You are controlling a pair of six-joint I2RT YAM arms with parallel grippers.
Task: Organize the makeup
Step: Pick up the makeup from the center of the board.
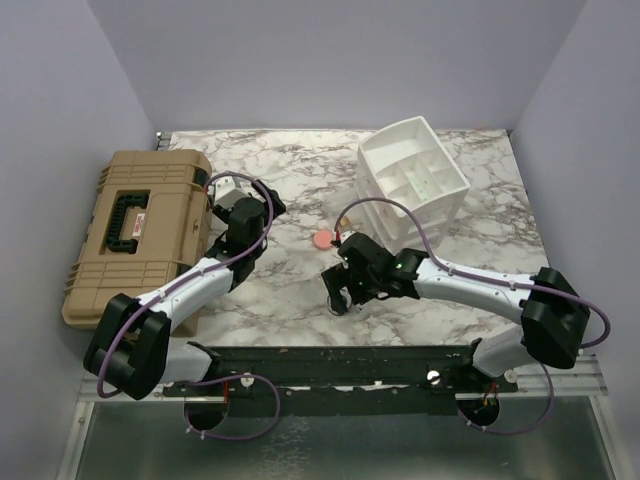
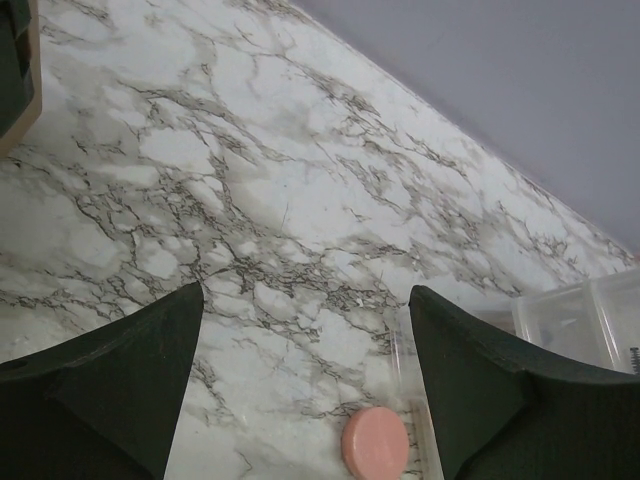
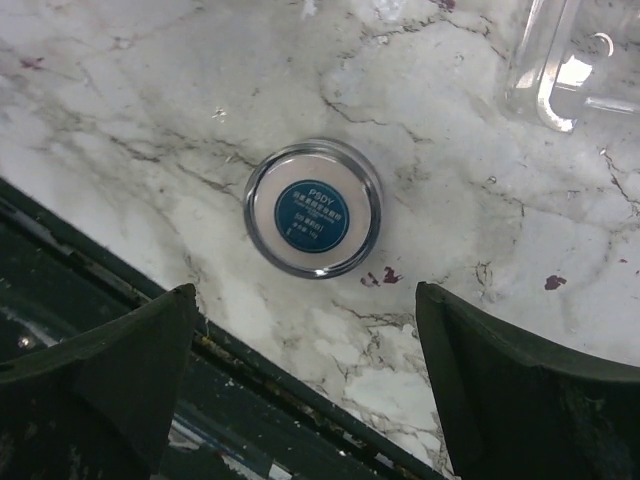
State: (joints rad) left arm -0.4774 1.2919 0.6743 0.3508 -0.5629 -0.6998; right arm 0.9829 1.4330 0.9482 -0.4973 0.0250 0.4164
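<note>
Right gripper [image 3: 305,297] is wide open and holds nothing. It hangs over the round compact [image 3: 313,208], with its fingers open to either side and not touching it. Compact has a clear rim, a pale face and a blue round label with small print too fine to read. It lies flat on the marble table [image 3: 150,120], close to the dark rail [image 3: 90,300] at the near edge.

Left gripper [image 2: 305,295] is also wide open and empty, over bare marble just beside the tan case [image 1: 135,235].

Pink puff [image 2: 375,443] lies flat mid-table, near both grippers and touching neither. A clear plastic piece sits beside it; cannot tell what it is.

White organizer [image 1: 412,178] sits back right, turned at an angle, well apart from the compact. Open marble runs between case and organizer. Walls close off the back and both sides.
</note>
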